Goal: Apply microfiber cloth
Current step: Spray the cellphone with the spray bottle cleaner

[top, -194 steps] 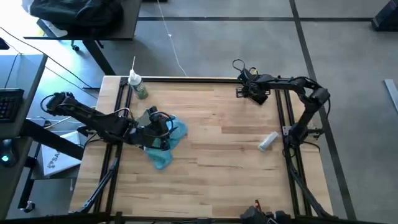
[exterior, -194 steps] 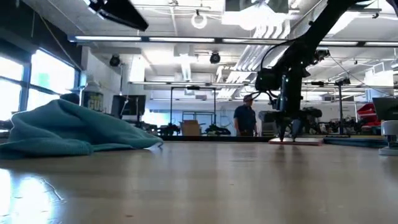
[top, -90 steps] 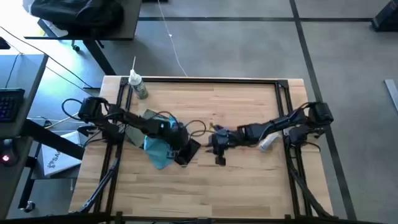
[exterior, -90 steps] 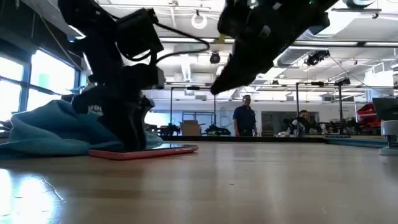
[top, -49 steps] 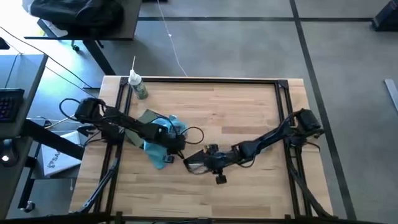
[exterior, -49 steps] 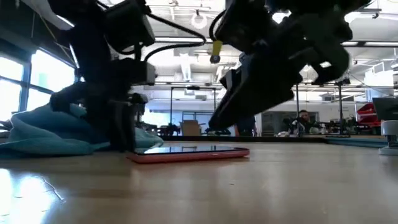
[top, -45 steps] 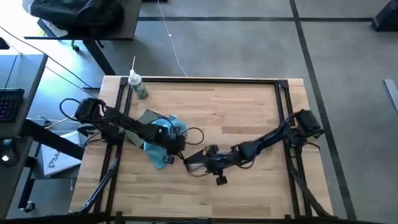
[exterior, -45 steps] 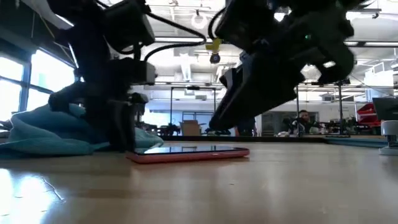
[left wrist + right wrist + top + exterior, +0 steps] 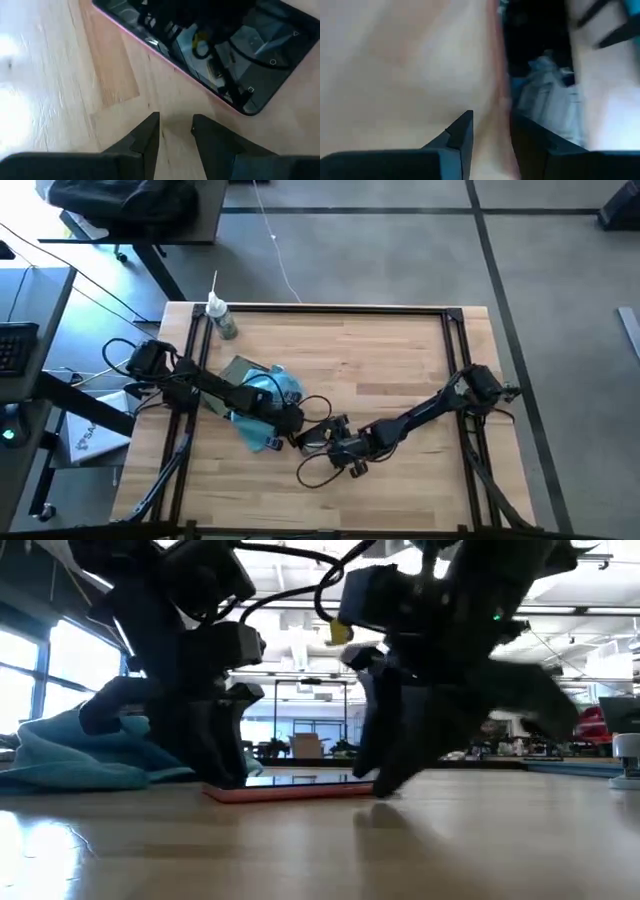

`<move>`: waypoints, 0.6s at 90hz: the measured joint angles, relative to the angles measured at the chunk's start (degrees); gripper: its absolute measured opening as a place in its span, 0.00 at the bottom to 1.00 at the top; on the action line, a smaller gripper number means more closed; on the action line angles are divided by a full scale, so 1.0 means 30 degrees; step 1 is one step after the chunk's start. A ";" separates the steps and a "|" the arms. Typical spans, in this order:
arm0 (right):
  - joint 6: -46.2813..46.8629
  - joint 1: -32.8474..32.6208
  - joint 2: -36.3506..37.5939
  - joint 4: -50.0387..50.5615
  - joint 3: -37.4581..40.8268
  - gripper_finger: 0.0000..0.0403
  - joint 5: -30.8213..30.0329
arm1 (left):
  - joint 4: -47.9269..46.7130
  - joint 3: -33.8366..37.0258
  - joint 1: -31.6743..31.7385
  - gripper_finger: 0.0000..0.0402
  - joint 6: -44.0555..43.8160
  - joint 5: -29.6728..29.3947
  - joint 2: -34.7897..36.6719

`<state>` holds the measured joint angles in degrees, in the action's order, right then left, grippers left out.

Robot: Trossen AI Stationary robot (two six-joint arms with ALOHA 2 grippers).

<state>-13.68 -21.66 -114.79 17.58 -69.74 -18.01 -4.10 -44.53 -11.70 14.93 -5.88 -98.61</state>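
Observation:
The turquoise microfiber cloth (image 9: 283,388) lies bunched on the table's left half, under my left arm; in the low view the cloth (image 9: 70,755) is at the left. A pink-edged phone (image 9: 290,786) lies flat on the wood next to it. My left gripper (image 9: 292,427) stands at the phone's left end, open by a narrow gap, and in its wrist view the fingertips (image 9: 176,119) are short of the phone (image 9: 260,50). My right gripper (image 9: 335,448) points down at the phone's right end (image 9: 383,788), also open by a narrow gap. My right gripper comes from above with its fingertips (image 9: 465,122) at table height beside the phone's pink edge (image 9: 501,85). That edge runs toward the gap between the fingers. The picture is blurred there, and I cannot tell whether the fingers touch the phone.
A small spray bottle (image 9: 222,320) lies at the far left corner. A flat olive-green pouch (image 9: 232,368) lies beside the cloth. A loose cable loop (image 9: 312,472) hangs off the right gripper onto the wood. Dark frame rails (image 9: 455,350) run along the table's sides.
My right gripper has gone toward the table's near edge and down, to table height at the phone's right end. The phone has slid along the table toward the right, away from the cloth, and then stayed put. My left gripper has stayed low at the phone's left end.

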 joint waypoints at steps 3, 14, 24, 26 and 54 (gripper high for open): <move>-0.0181 0.0163 -0.0020 -0.0024 0.0001 0.25 -0.0121 | 0.0052 0.0000 0.0000 0.26 0.0253 -0.0010 -0.0006; -0.0817 0.0839 -0.0002 0.0007 0.0001 0.26 -0.0267 | 0.0295 0.0007 0.0000 0.26 0.0554 0.0003 -0.0028; -0.0952 0.1279 0.0002 -0.0012 0.0001 0.26 0.0009 | 0.0344 0.0007 0.0000 0.26 0.1643 0.0003 -0.0042; -0.0945 0.1355 0.0002 -0.0005 0.0001 0.26 0.0063 | 0.0340 0.0007 0.0000 0.26 0.1699 0.0003 -0.0042; -0.1896 0.1341 0.0010 0.0225 0.0001 0.26 0.0289 | 0.0374 0.0008 0.0000 0.26 0.1571 -0.0129 -0.0057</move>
<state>-19.37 -17.64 -114.76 18.25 -69.73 -17.14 -2.98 -44.51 -11.70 19.64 -6.27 -98.78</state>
